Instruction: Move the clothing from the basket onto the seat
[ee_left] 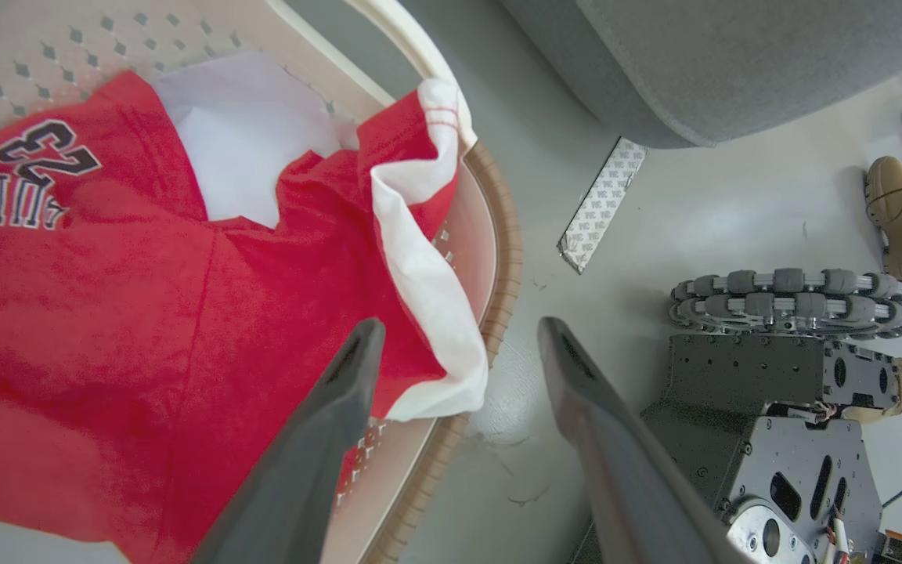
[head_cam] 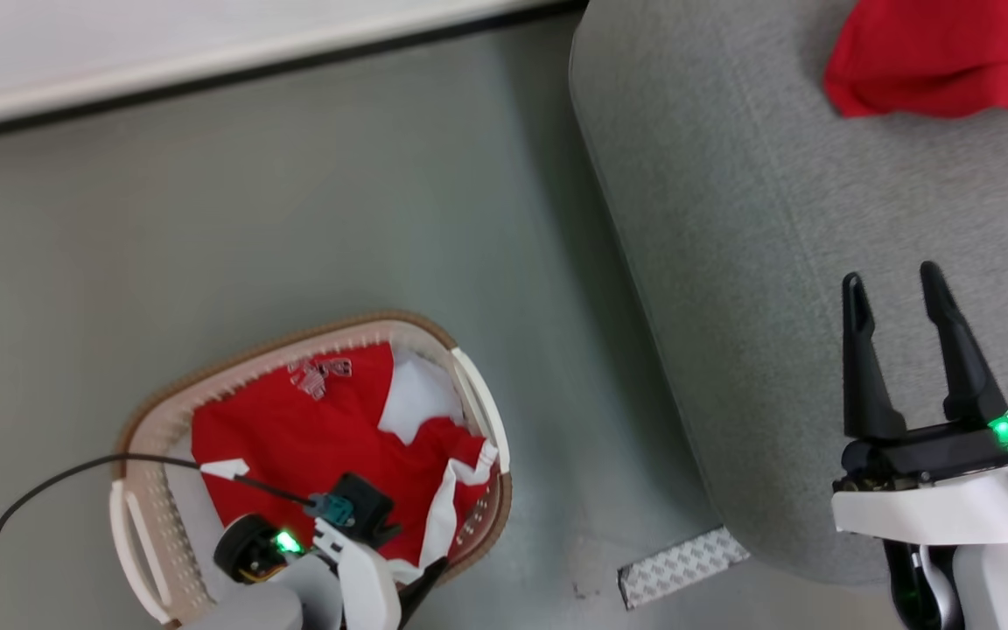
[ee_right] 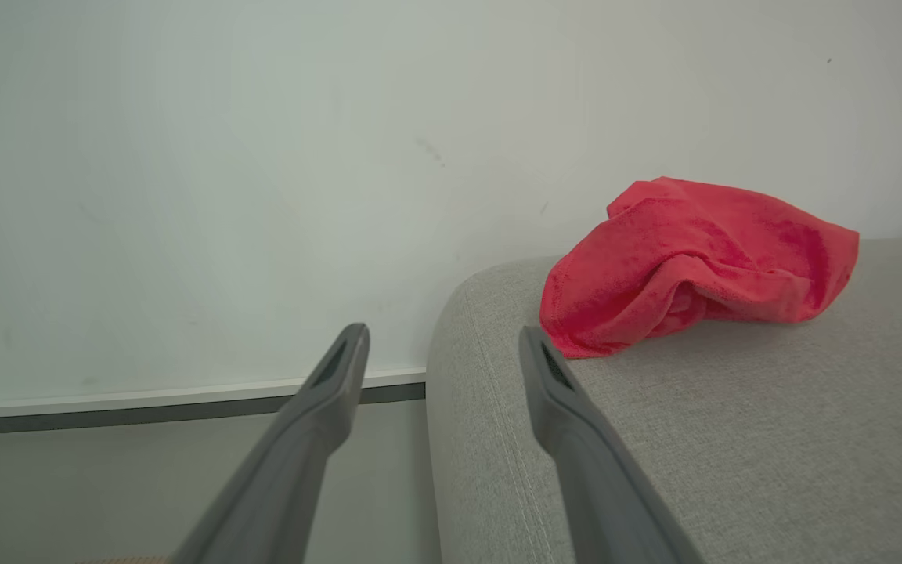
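The basket [head_cam: 154,516] stands on the grey floor [head_cam: 338,192], just beside the seat [head_cam: 775,219] but not touching it.

Contents of the basket:
- A red garment [head_cam: 294,437] fills most of it. The left wrist view shows the printed number "23" [ee_left: 44,160] in dark digits outlined in white, inverted in that view. The row of letters beside it is cut off at the picture's edge and cannot be read in full.
- A white cloth piece [head_cam: 416,398] lies against the far wall, partly under the red fabric.
- A white trim panel [ee_left: 420,258] of the red garment hangs over the basket's brown rim.

A second red garment [head_cam: 941,57] lies crumpled on the seat, near the wall [ee_right: 185,157]. No print is visible on it.

The left gripper [ee_left: 459,329] is spread wide and grips nothing. One of its fingers [ee_left: 341,392] is over the red garment; the other is outside the rim, above the floor.

The right gripper [head_cam: 893,276] hangs above the seat with its jaws apart and nothing between them.

A strip of patterned tape [head_cam: 683,567] lies on the floor by the seat's corner; its repeated print is too small to read. A black cable [head_cam: 49,481] runs to the left wrist. The left wrist view also shows a roller wheel [ee_left: 795,294] of the robot's base and a person's tan shoe [ee_left: 893,204].
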`<state>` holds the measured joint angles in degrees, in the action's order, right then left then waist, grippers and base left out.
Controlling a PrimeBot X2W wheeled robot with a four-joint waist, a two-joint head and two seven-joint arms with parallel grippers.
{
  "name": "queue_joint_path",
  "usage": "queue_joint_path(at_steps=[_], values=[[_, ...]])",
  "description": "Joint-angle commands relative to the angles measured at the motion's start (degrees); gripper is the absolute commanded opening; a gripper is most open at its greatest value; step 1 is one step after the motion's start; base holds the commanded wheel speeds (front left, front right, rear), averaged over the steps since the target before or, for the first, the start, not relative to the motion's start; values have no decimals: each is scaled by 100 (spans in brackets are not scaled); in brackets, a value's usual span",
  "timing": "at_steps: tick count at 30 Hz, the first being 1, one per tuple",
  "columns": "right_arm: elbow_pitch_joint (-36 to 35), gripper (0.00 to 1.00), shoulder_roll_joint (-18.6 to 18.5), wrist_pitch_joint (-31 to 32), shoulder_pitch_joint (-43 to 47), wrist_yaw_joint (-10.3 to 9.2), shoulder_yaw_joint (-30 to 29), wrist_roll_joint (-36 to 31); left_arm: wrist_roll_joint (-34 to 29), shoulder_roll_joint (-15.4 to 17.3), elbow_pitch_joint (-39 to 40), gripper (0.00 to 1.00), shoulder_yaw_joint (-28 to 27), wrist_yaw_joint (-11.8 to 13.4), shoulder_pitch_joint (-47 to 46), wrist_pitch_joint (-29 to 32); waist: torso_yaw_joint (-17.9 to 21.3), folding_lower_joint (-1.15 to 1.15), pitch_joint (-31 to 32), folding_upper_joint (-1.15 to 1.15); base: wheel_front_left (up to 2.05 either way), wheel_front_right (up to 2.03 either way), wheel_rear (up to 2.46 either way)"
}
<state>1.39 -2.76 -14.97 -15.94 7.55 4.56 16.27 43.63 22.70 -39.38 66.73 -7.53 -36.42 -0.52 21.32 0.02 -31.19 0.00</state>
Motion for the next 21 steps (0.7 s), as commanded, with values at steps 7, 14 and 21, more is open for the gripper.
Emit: queue_joint_path(at_steps=[7, 14, 21], values=[[-233, 100, -9, -14, -152, -13, -154, -60, 451, 78, 67, 100, 453, 4, -404, 28, -53, -2, -634, 0, 0, 0, 0], [-384, 100, -8, -15, -131, -13, -253, -79, 494, 107, -36, 100, 617, 4, -654, 6, -45, -2, -976, 0, 0, 0, 0], [-533, 100, -7, -15, -137, -13, -286, 5, 320, -8, -407, 100, 649, 4, -809, -179, -7, -2, -1255, 0, 0, 0, 0]])
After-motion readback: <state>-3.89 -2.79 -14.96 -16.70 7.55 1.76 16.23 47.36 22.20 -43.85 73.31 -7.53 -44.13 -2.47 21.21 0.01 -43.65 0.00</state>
